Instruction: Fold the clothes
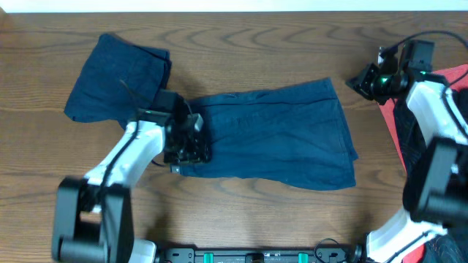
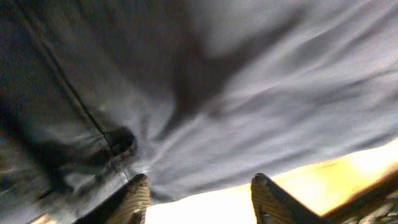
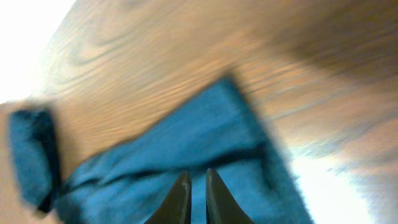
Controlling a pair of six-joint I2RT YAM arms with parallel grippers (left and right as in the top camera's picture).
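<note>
The shorts (image 1: 278,135) lie spread flat across the middle of the table (image 1: 241,36), with a folded bundle (image 1: 117,77) at far left. Expect thick, soft cloth: limp, a bit heavy, likely to drag on the wood rather than slide. Pinch through the full layers at a seamed edge or corner. Your left gripper (image 1: 186,142) sits at the shorts' near left edge, jaws apart and holding nothing. Your right gripper (image 1: 369,79) hangs off the far right corner, fingers nearly together and empty, beside a red cloth (image 1: 457,77).
</note>
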